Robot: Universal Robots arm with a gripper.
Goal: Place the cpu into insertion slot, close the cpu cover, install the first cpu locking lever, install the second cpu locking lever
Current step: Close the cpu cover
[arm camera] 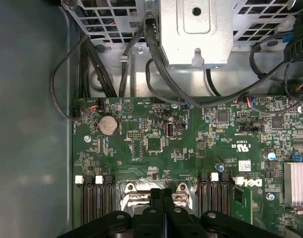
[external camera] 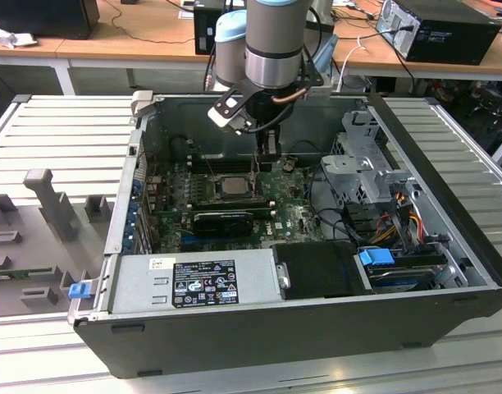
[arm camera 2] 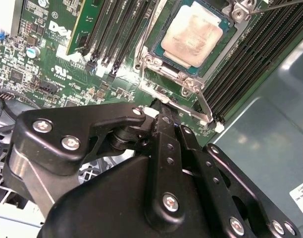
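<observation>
The arm is pointed straight down, upper centre in the exterior view. The gripper is closed narrow beside the cpu.

cpu in insertion slot | both on motherboard | motherboard in case | drive cage exterior view's right

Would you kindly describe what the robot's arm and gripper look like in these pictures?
The arm is a silver-grey cylinder with pale blue joint caps and a black wrist band. A small black-and-white camera box and a thin cable sit at the wrist. The gripper is matte black: angular linked plates fastened with silvery screws, narrowing to two slim fingers.
</observation>
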